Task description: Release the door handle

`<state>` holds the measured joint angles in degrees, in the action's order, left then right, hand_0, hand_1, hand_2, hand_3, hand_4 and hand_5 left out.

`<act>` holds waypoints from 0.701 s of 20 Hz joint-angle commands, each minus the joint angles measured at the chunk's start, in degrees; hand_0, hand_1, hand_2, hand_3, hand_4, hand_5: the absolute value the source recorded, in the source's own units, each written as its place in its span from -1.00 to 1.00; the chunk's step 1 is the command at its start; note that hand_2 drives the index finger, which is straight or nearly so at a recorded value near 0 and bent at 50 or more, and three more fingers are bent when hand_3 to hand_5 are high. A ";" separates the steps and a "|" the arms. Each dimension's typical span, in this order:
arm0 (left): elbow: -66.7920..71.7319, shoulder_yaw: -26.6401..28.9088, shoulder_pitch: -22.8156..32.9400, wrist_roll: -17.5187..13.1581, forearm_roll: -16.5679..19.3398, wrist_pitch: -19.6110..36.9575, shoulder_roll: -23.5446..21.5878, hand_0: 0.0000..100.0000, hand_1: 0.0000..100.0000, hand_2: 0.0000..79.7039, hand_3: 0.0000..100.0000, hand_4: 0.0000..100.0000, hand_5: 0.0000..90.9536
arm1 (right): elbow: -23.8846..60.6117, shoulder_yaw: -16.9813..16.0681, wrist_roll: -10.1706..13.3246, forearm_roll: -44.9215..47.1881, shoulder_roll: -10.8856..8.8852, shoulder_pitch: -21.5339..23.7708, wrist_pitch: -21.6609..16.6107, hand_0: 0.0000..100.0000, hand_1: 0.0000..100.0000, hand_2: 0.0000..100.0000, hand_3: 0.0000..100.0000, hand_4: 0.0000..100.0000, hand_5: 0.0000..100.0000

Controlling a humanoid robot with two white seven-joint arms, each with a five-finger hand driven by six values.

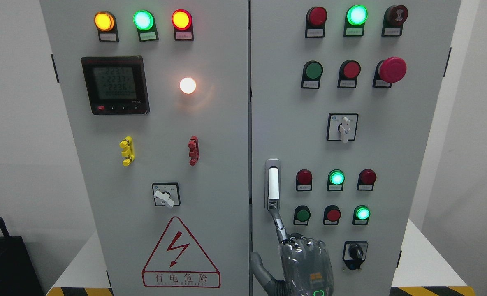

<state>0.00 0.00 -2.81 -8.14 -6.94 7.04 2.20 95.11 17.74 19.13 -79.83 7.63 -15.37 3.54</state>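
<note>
The door handle [272, 184] is a silver vertical lever with a white insert, set at the left edge of the right cabinet door [391, 164]. It lies flush in its housing. My right hand [285, 241] comes up from the bottom edge, back toward the camera, just below the handle. Its index finger [278, 224] stretches up and its tip meets the handle's lower end. The thumb [258, 266] sticks out to the left, and the other fingers bend at the knuckles. Nothing is grasped. Both doors look shut. The left arm does not show.
The right door carries red and green push buttons, a red mushroom stop [392, 70] and rotary switches [342, 127]. The left door [153, 164] has indicator lamps, a meter [115, 85] and a high-voltage warning triangle [180, 253]. Hazard tape edges the white base.
</note>
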 commanded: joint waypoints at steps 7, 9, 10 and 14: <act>0.96 0.62 0.00 -0.03 0.00 -0.09 0.00 -0.76 -0.22 -1.00 -1.00 -1.00 -1.00 | 4.03 -2.19 0.55 2.75 -0.69 2.09 -2.74 -0.03 -0.39 -0.10 0.92 0.76 0.80; 0.96 0.62 0.00 -0.03 0.00 -0.09 0.00 -0.76 -0.22 -1.00 -1.00 -1.00 -1.00 | 4.21 -2.19 0.73 2.75 -0.77 2.09 -2.83 -0.03 -0.40 -0.07 0.87 0.73 0.78; 0.96 0.62 0.00 -0.03 0.00 -0.09 0.00 -0.76 -0.22 -1.00 -1.00 -1.00 -1.00 | 4.21 -2.19 0.64 2.75 -0.77 2.09 -2.83 -0.02 -0.41 -0.06 0.87 0.72 0.77; 0.96 0.62 0.00 -0.03 0.00 -0.01 0.00 -0.76 -0.22 -1.00 -1.00 -1.00 -1.00 | 4.38 -2.54 0.64 2.75 -0.77 2.01 -2.83 0.00 -0.44 0.04 0.86 0.71 0.75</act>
<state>0.00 0.00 -2.81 -8.14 -6.94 6.98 2.20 97.91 16.20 19.74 -77.39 7.14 -13.50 0.73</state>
